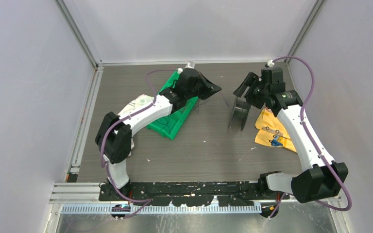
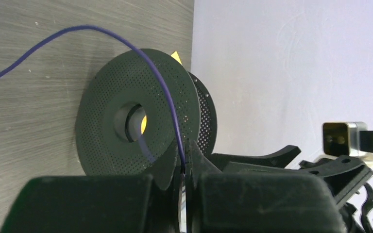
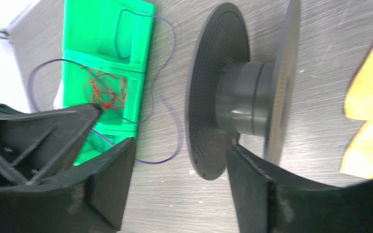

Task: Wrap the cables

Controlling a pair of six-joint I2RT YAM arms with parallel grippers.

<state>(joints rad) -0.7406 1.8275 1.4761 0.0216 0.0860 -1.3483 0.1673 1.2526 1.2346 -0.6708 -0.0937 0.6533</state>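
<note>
A thin purple cable [image 2: 92, 27] arcs over the table and across the face of the black spool [image 2: 126, 121], ending pinched between the fingers of my left gripper [image 2: 187, 165], which is shut on it. The same cable loops on the table [image 3: 175, 128] between the green tray [image 3: 107, 48] and the spool [image 3: 243, 97]. A tangle of thin reddish cables [image 3: 104, 90] lies in the tray. The spool stands on its edge [image 1: 238, 114]. My right gripper [image 3: 179, 179] is open just above it, with one finger [image 3: 252, 179] close to a flange and nothing held.
The green tray [image 1: 172, 116] lies under the left arm's forearm. A yellow sheet with a small blue part [image 1: 272, 131] lies right of the spool, under the right arm. A white item [image 1: 137, 104] sits at the left. Walls enclose the table on three sides.
</note>
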